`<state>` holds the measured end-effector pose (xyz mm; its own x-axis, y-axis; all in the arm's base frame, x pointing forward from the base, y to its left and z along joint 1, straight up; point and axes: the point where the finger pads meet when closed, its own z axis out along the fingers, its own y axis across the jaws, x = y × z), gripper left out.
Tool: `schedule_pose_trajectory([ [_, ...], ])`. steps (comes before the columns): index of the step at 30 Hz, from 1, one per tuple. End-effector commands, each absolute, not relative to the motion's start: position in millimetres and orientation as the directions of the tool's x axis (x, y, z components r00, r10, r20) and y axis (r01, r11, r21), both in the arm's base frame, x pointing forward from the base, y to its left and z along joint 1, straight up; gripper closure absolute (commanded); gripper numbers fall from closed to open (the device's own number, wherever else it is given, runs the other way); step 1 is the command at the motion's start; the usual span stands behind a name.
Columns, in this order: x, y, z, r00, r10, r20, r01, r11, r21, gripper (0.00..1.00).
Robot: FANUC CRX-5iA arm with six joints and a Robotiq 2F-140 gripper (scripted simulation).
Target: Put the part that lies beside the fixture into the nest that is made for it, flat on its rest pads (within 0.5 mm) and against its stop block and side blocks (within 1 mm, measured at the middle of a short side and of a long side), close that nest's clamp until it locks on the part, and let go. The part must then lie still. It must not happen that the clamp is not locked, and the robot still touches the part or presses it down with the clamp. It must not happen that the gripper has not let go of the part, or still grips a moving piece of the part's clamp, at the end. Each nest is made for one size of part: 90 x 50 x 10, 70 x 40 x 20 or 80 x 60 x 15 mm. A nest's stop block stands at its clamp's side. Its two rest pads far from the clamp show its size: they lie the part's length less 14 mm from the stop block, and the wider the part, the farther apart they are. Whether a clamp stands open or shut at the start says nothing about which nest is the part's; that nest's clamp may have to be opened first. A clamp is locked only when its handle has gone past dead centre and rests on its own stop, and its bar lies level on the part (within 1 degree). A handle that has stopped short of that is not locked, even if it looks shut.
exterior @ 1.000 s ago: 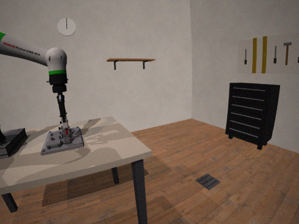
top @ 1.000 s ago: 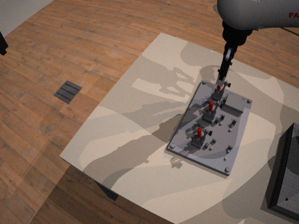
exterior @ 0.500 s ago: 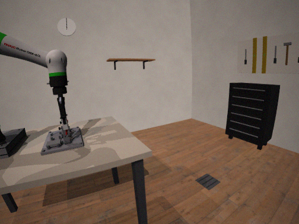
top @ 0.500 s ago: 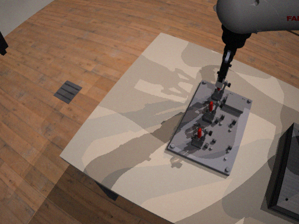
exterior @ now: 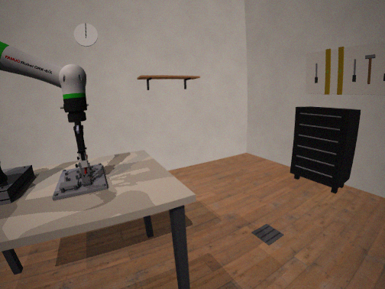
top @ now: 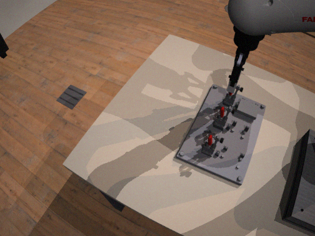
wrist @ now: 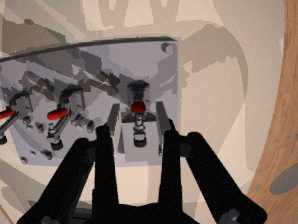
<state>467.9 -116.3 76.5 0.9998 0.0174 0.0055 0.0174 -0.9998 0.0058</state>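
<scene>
A grey fixture plate (top: 247,168) (exterior: 98,186) (wrist: 166,76) on the table carries three toggle clamps with red handles. My gripper (top: 230,94) (exterior: 85,169) (wrist: 138,113) points straight down over the far clamp. Its fingers straddle that clamp's upright red handle (wrist: 137,106) (top: 230,93) with a gap on each side, so it is open. A dark flat part (top: 246,114) lies in the far nest beside this clamp. The middle clamp's handle (top: 222,112) (wrist: 59,115) and the near clamp's handle (top: 210,139) (wrist: 5,115) stand free. The wrist view shows the far nest between the fingers.
The dark robot base (top: 300,187) (exterior: 15,180) stands on the table right of the fixture. The table edge (top: 94,184) runs in front. A black drawer cabinet (exterior: 325,145) stands far off by the wall.
</scene>
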Motion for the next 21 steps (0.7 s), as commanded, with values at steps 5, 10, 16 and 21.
schedule_pose_trajectory([
  [5, 468, -116, 77, 1.0, 0.017, 0.006, 0.017, -1.0, 0.006, 0.72],
  [10, 468, -116, 74, 1.0, 0.017, 0.006, 0.017, -1.0, 0.006, 0.72],
  [16, 468, -116, 61, 1.0, 0.017, 0.006, 0.017, -1.0, 0.006, 0.72],
  [21, 468, -116, 53, 1.0, 0.017, 0.006, 0.017, -1.0, 0.006, 0.72],
])
